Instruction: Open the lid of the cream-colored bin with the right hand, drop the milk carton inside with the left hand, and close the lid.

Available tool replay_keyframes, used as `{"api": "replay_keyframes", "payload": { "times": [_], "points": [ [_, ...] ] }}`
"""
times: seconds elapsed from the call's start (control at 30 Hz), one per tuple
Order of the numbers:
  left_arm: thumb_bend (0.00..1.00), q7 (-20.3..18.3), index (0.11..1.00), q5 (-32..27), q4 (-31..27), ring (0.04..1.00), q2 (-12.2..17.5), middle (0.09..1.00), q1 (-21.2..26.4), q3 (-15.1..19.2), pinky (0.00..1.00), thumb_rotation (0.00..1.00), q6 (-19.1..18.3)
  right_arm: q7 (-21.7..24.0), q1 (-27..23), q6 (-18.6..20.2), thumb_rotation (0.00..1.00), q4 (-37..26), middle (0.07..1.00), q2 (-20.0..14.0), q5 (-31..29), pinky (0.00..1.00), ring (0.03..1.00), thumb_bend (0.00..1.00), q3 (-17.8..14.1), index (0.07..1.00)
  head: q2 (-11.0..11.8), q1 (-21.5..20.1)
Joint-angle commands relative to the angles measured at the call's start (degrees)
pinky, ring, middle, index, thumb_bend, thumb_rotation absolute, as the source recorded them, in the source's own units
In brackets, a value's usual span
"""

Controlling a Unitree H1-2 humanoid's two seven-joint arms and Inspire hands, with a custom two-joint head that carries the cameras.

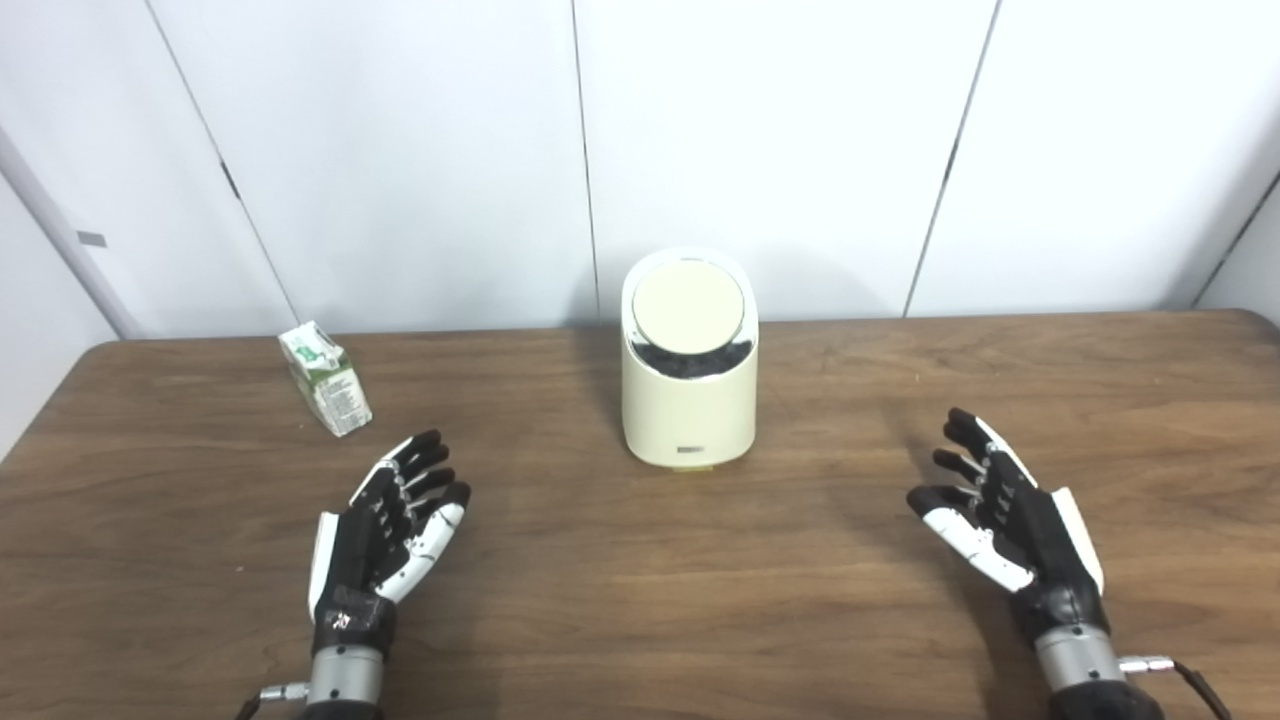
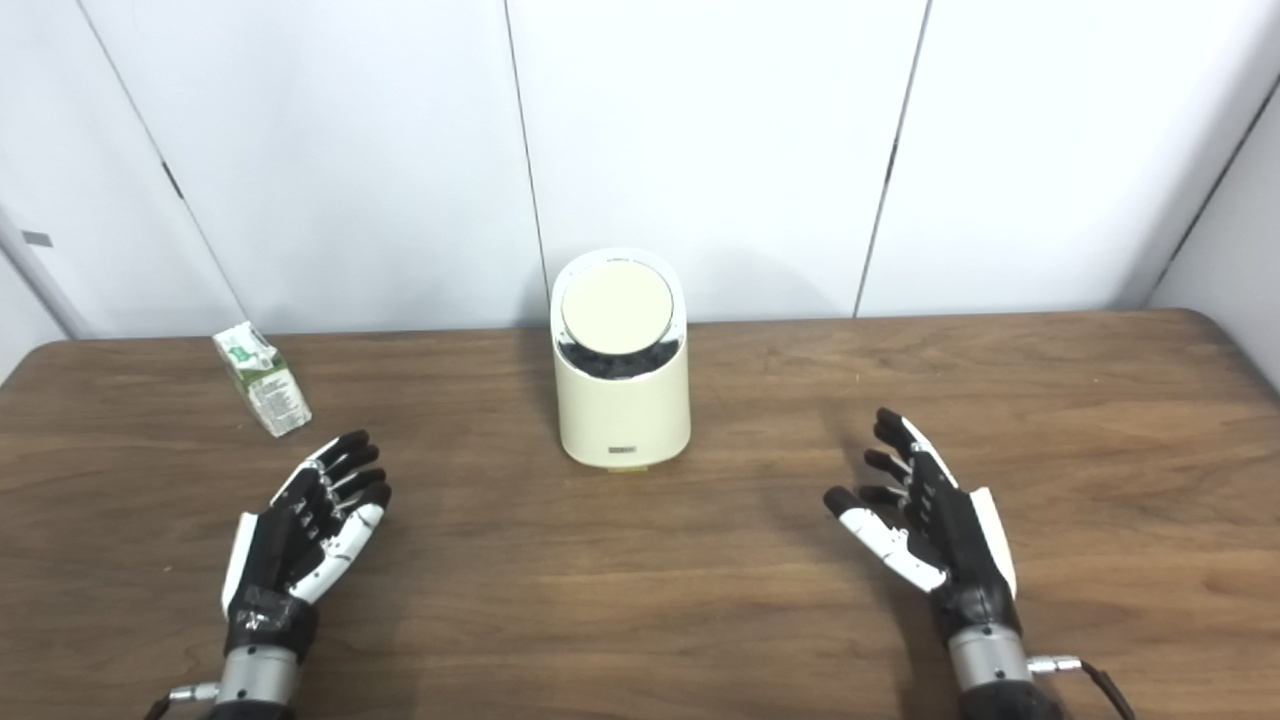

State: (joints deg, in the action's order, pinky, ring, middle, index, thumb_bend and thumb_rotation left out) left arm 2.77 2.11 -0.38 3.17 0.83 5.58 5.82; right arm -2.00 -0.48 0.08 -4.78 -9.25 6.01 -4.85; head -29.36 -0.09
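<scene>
The cream-colored bin (image 1: 688,400) stands upright near the table's far middle. Its round lid (image 1: 688,305) is closed, with a glossy dark band at its front edge. A green and white milk carton (image 1: 326,380) stands on the table at the far left. My left hand (image 1: 390,525) is open and empty, hovering low over the table, in front of and a little right of the carton. My right hand (image 1: 1005,515) is open and empty, at the right of the bin and nearer to me. Neither hand touches anything.
The brown wooden table (image 1: 640,600) spans the view, its far edge against a white panelled wall (image 1: 760,130). Nothing else lies on it.
</scene>
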Motion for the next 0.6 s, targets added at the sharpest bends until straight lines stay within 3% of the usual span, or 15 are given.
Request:
{"api": "replay_keyframes", "payload": {
  "times": [0.0,0.3,0.5,0.57],
  "points": [
    [0.58,0.72,0.831,0.97,3.14,0.758,0.07,0.807,-1.24,-0.29,0.66,0.31,2.60,-0.38,-1.04,-0.63,0.50,-2.19,0.897,0.11,0.49,0.71,0.834,0.60,-0.03,0.884,-0.03,-0.07],
    [0.56,0.64,0.834,0.36,4.30,0.751,-0.09,0.800,-1.30,-0.06,0.68,0.24,6.87,-1.09,-0.92,-2.88,0.54,-1.97,0.888,-0.15,1.72,0.73,0.839,0.61,0.24,0.876,0.08,-0.03],
    [0.57,1.03,0.833,0.94,4.49,0.748,-0.09,0.796,-1.33,-0.07,0.70,0.27,7.25,-1.42,-0.96,-2.66,0.51,-2.43,0.887,-0.16,2.79,0.74,0.837,0.59,0.29,0.876,0.16,-0.16],
    [0.57,1.16,0.834,0.95,4.72,0.749,-0.08,0.797,-1.31,-0.17,0.71,0.27,7.39,-1.43,-0.97,-2.69,0.51,-2.30,0.887,-0.19,2.97,0.74,0.837,0.58,0.27,0.876,1.10,-0.70]
  ]
}}
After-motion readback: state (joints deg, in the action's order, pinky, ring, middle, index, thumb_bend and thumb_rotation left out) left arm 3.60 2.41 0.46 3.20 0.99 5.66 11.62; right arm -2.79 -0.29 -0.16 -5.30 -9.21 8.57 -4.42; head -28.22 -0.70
